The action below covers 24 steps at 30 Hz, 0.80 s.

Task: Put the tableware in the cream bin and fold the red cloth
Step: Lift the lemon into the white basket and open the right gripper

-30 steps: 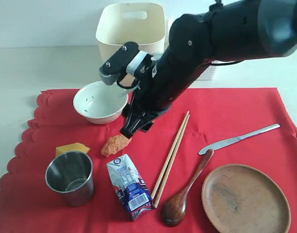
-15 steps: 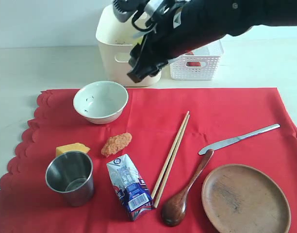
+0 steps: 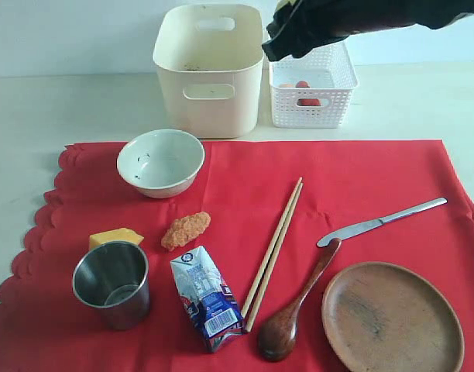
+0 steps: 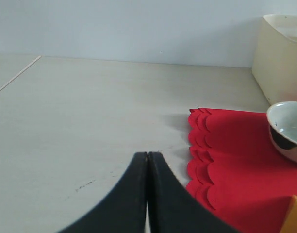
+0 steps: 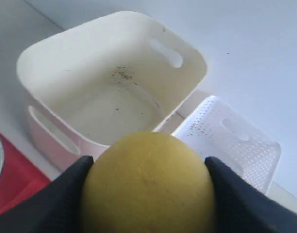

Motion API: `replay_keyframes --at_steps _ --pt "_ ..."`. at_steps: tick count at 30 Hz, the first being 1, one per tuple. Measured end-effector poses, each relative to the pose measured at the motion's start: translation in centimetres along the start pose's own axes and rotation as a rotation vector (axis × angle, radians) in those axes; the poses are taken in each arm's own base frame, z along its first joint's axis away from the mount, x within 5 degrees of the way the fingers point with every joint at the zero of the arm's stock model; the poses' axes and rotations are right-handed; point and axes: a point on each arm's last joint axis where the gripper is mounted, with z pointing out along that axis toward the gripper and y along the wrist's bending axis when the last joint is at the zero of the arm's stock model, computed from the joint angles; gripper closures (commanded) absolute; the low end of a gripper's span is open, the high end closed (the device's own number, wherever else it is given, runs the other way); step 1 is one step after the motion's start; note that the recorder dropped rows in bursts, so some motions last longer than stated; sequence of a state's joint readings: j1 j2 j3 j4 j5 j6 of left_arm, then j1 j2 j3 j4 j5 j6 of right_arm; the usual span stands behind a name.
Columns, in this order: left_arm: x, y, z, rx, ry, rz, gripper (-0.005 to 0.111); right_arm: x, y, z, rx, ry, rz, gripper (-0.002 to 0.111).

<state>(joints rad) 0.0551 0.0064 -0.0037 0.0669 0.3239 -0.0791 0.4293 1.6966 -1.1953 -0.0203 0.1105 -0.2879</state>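
Specks (image 5: 123,75) dot the floor of the smooth cream bin (image 3: 210,115); the white lattice basket (image 3: 310,115) beside it holds red bits (image 3: 303,85), perhaps tomatoes. Above them the right tool (image 5: 148,206) pinches a round yellow fruit (image 5: 147,170); the left tool (image 4: 147,194) is pressed together over the worktop (image 4: 90,121). On the red cloth (image 3: 353,178) lie the bowl (image 3: 160,161), steel cup (image 3: 113,283), chopsticks (image 3: 274,240), knife (image 3: 380,222), spoon (image 3: 299,298) and wooden plate (image 3: 392,316)

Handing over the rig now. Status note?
Left tool: shut, empty, over the table beside the bright red fabric cloth.
Right tool: shut on a round yellow fruit, raised near the tall cream plastic bin.
Bin empty.
White speckled bowl, steel cup, wooden chopsticks, steel knife, dark wooden spoon, round brown wooden plate: all on the cloth, which lies flat.
Done: no tableware binned. Left: all six pieces, then fold.
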Motion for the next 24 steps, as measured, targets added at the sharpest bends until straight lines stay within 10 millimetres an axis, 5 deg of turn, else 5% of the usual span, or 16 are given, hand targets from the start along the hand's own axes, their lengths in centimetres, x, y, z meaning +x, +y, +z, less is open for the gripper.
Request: replay_keyframes --at_steps 13,24 --pt "0.0 0.0 0.0 0.000 0.000 0.000 0.106 4.3 -3.9 6.9 0.131 -0.049 0.197 0.108" --pt "0.0 0.0 0.0 0.000 0.000 0.000 0.106 4.5 -6.7 13.0 0.169 -0.054 0.299 0.108"
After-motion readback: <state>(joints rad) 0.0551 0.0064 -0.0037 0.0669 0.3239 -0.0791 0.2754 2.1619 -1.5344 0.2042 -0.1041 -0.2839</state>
